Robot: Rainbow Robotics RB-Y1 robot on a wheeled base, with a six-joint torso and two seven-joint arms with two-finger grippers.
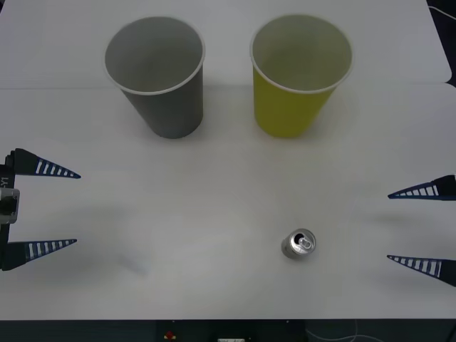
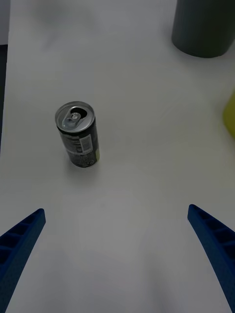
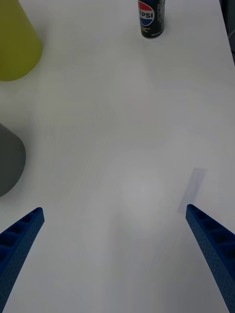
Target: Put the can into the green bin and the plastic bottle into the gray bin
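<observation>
- Front view: the can (image 1: 298,244) is seen standing upright on the white table (image 1: 214,206), toward the near edge and right of centre, with its pull-tab top facing up.
- The gray bin (image 1: 158,73) and the green bin (image 1: 299,73) are set upright side by side at the far part of the table, gray on the left, green on the right, with a gap between them; both are well apart from the can.
- The left gripper (image 1: 50,208) is held at the left edge of the table, its two blue ribbed fingers pointed inward toward the middle and spread wide; nothing is held between them.
- The right gripper (image 1: 420,226) is held at the right edge, fingers likewise pointed inward and spread wide, with nothing gripped; the can lies nearer to it than to the other gripper, but is not touched.
- Right wrist view: the can (image 2: 78,135) is seen ahead of the parted fingers (image 2: 19,242), offset toward one of them, with the gray bin (image 2: 203,27) farther off.
- Left wrist view: the can (image 3: 151,18) is shown far ahead, with the green bin (image 3: 15,41) and the gray bin (image 3: 9,161) off to one side.
</observation>
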